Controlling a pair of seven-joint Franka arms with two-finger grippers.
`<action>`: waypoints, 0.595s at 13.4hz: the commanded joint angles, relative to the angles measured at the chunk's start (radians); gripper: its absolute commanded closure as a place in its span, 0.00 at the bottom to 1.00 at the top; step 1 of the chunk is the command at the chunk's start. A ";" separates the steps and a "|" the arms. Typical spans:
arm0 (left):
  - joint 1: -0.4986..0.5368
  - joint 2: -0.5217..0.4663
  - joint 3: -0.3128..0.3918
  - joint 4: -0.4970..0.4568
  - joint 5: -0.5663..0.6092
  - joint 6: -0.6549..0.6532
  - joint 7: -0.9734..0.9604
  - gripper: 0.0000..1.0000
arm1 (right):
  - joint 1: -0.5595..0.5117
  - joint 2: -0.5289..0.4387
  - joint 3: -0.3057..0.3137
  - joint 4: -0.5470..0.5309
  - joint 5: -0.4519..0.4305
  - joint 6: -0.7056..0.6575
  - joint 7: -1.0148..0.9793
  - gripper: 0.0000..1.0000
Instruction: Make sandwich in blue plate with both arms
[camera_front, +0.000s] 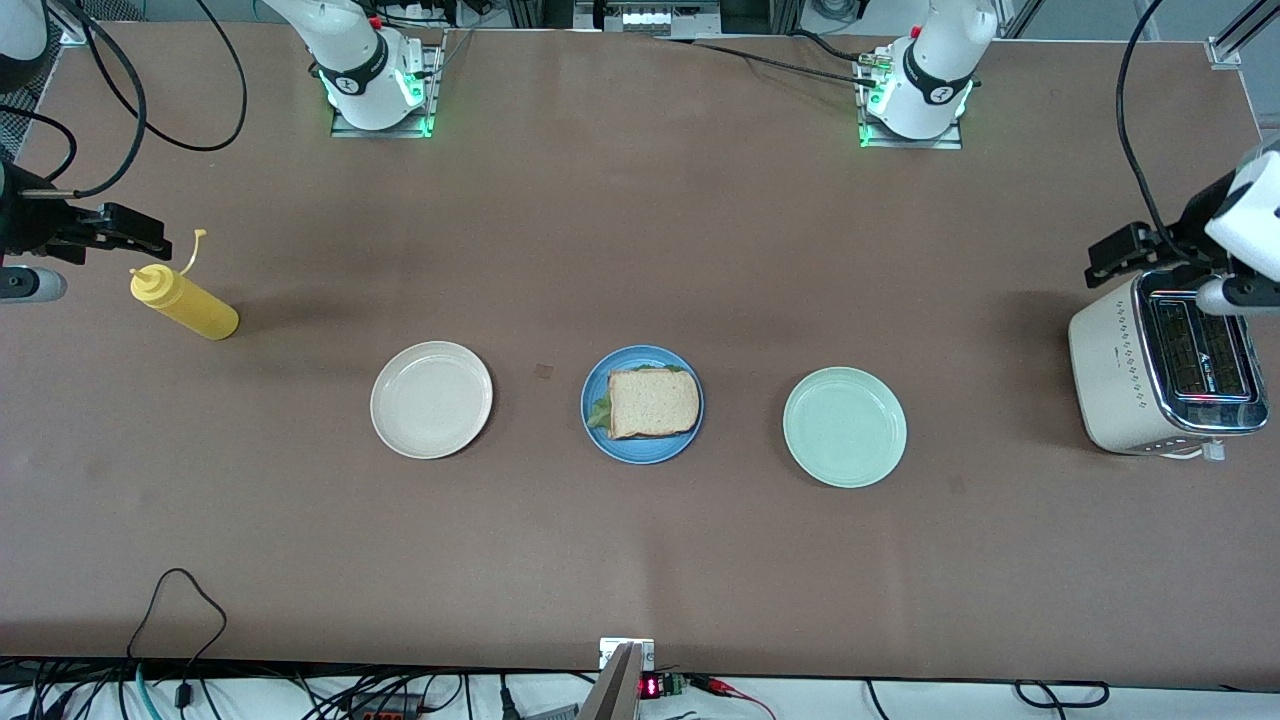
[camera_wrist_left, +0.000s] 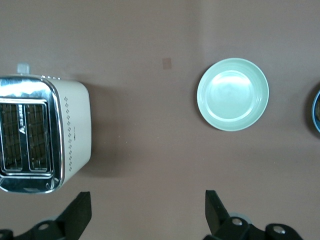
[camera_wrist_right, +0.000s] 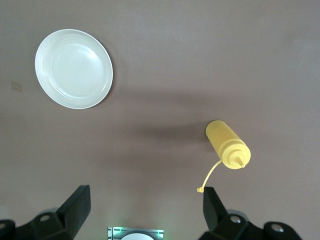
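Observation:
The sandwich (camera_front: 652, 402), light brown bread with green lettuce showing at its edge, lies on the blue plate (camera_front: 596, 430) at the middle of the table. Only a sliver of the blue plate (camera_wrist_left: 317, 111) shows in the left wrist view. My left gripper (camera_front: 1118, 250) hangs open and empty in the air over the toaster at the left arm's end; its fingers (camera_wrist_left: 80, 210) stand wide apart over bare table. My right gripper (camera_front: 130, 232) hangs open and empty at the right arm's end, above the table beside the yellow bottle; its fingers (camera_wrist_right: 77, 202) are spread wide.
A cream-white plate (camera_front: 431, 399) and a pale mint-green plate (camera_front: 845, 427) flank the blue plate. A yellow squeeze bottle (camera_front: 185, 302) stands upright at the right arm's end. A white toaster (camera_front: 1160, 365) stands at the left arm's end. Cables run along the table's near edge.

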 joint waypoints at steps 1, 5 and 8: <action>0.003 -0.071 -0.010 -0.081 0.012 0.017 0.000 0.00 | 0.016 -0.022 -0.016 -0.020 -0.009 0.001 0.007 0.00; 0.000 -0.100 -0.011 -0.121 0.010 0.031 0.009 0.00 | 0.014 -0.022 -0.016 -0.021 -0.007 0.005 0.006 0.00; -0.012 -0.074 -0.033 -0.115 0.010 0.063 0.008 0.00 | 0.016 -0.022 -0.016 -0.021 -0.009 -0.001 0.004 0.00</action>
